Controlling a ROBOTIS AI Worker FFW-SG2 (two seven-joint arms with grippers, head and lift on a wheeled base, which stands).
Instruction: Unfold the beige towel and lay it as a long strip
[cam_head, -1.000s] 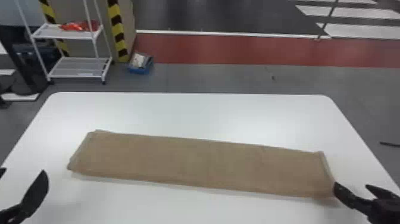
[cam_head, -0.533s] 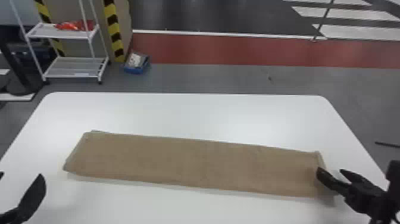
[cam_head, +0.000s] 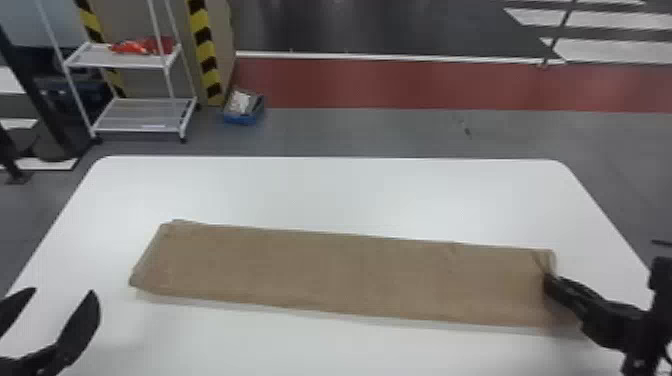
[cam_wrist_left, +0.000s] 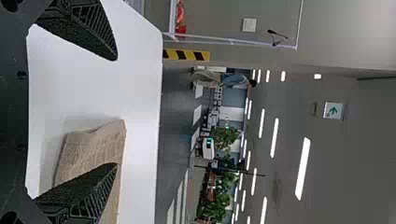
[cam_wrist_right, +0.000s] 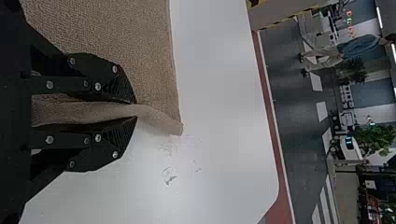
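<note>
The right pincer is shut on the right end of the beige towel in the head view, near the right edge of the bench, while the left pincer stands open by the left edge, apart from the cloth. The towel lies as a long strip whose long axis runs from one side edge towards the other, a little askew: its left end sits nearer the far edge than its right. That left end lies inward from the left pincer and further towards the far edge, so the left arm is clearly the nearer one to it. In the left wrist view the fingers are wide apart and nothing is pinched; the towel's end lies past them, partly hidden by one finger. In the right wrist view the cloth's end is nipped between the fingers as a narrow fold, its tip poking out towards the far edge, with the flat strip stretching away towards the left edge. The straightening of the folded towel looks all but done; what seems left is to square up or let go of the right end, and an uneven release could leave that fold standing.
</note>
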